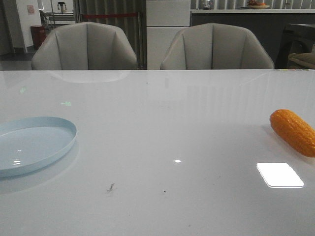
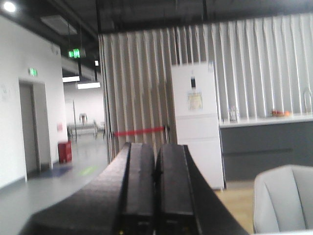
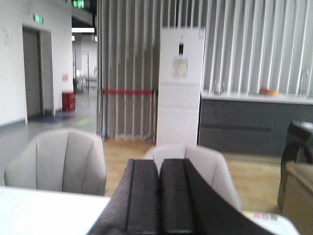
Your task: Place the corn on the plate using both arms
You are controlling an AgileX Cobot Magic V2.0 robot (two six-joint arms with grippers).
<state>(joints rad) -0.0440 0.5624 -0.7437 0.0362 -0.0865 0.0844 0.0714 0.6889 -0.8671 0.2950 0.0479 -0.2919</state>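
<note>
The corn cob (image 1: 294,132) lies on its side at the right edge of the white table (image 1: 162,128), tapered end toward the far side, and the pale blue plate (image 1: 34,144) sits at the left edge, well apart from it. That spread likely explains the two-arm demand (each arm reaches only its own side). Neither arm appears in the front view. The left gripper (image 2: 156,196) and right gripper (image 3: 159,200) both look out over the room, fingers pressed together and empty, so nothing is grasped yet.
</note>
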